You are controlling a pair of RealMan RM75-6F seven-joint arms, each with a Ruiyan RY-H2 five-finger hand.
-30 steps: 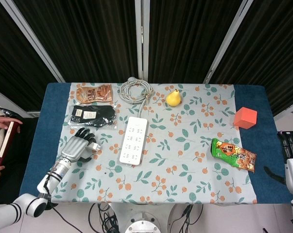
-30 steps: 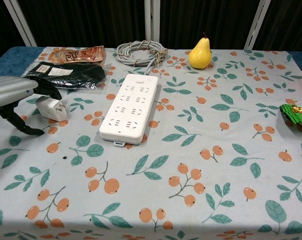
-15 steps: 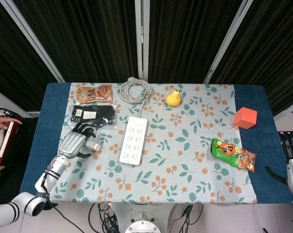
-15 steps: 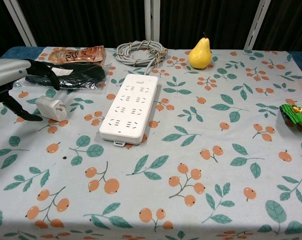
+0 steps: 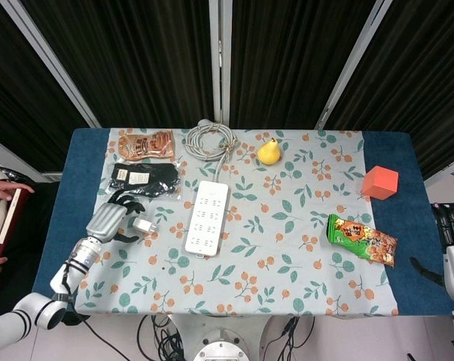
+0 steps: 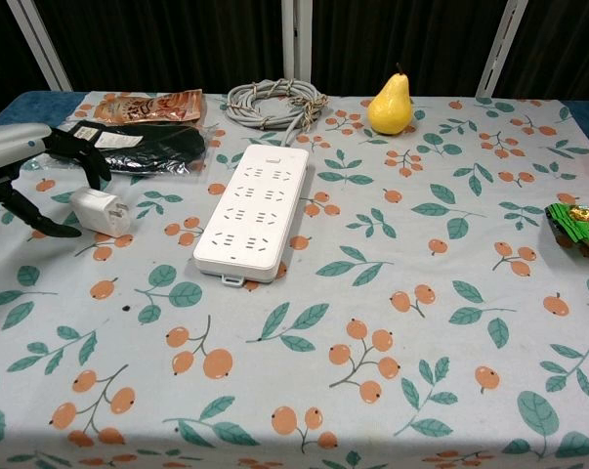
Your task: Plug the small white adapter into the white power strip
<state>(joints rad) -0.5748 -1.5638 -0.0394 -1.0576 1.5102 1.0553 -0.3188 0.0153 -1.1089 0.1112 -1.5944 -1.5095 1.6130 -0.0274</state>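
Observation:
The small white adapter (image 5: 144,225) (image 6: 101,211) lies on the flowered cloth, left of the white power strip (image 5: 206,217) (image 6: 255,210). My left hand (image 5: 108,220) (image 6: 21,161) hovers just left of the adapter with its fingers (image 6: 75,149) spread, and it holds nothing. Its dark fingertips arch above and beside the adapter without gripping it. The strip lies flat with its sockets facing up and nothing plugged in. My right hand (image 5: 452,252) hangs off the table's right edge with straight fingers, far from the strip.
The strip's grey cable coil (image 5: 210,141) (image 6: 274,103) lies behind the strip. Black packet (image 5: 144,179) and brown snack packet (image 5: 145,144) sit behind the left hand. A yellow pear (image 6: 390,105), orange cube (image 5: 380,182) and green snack bag (image 5: 362,239) are to the right.
My left hand has shifted slightly to the left, still beside the adapter, with fingers a little less spread. The adapter and strip have not moved. The right hand stays put.

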